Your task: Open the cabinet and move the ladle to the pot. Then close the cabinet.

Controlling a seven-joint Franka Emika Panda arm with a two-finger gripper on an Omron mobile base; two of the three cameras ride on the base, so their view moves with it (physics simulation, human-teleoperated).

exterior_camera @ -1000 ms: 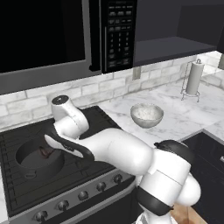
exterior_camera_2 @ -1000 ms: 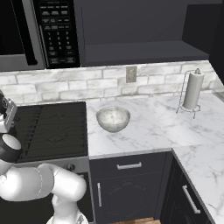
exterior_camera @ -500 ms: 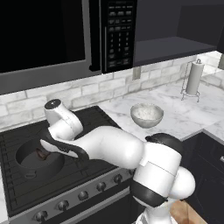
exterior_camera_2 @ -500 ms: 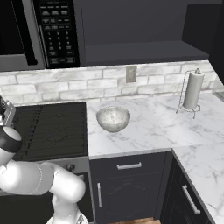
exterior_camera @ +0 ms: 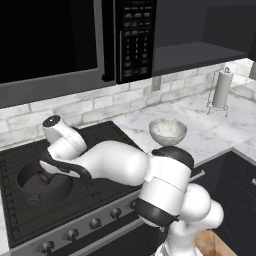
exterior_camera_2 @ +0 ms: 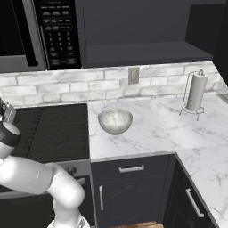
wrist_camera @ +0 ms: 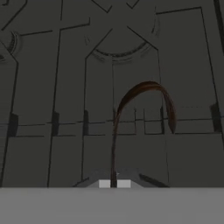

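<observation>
A: Where is the arm reaching?

B: Out to the left over the stove (exterior_camera: 95, 150). In the left base view the hand hangs over the pot (exterior_camera: 37, 186), which sits on the front left burner of the black grates.

A: And the ladle?

B: The ladle (wrist_camera: 144, 103) is between the jaws. In the hand view its thin handle runs up from the two pale fingertips (wrist_camera: 105, 184) at the bottom edge, and its brown cup curves over above them, seen edge on against the dark grate. In the left base view a small reddish-brown bit of it shows just inside the pot's rim.

A: So the jaws are clamped on it?

B: Yes, nearly together, with only the thin handle between them.

A: Does the cup touch the pot's floor?

B: I cannot tell; it is too dark in there.

A: What else is on the surface?

B: A pale speckled bowl (exterior_camera_2: 115, 120) stands on the marble surface (exterior_camera_2: 151, 133) just right of the stove, and a paper towel holder (exterior_camera_2: 195, 92) stands well apart from it, near the back wall by the corner. The microwave (exterior_camera: 75, 45) hangs above the stove
</observation>
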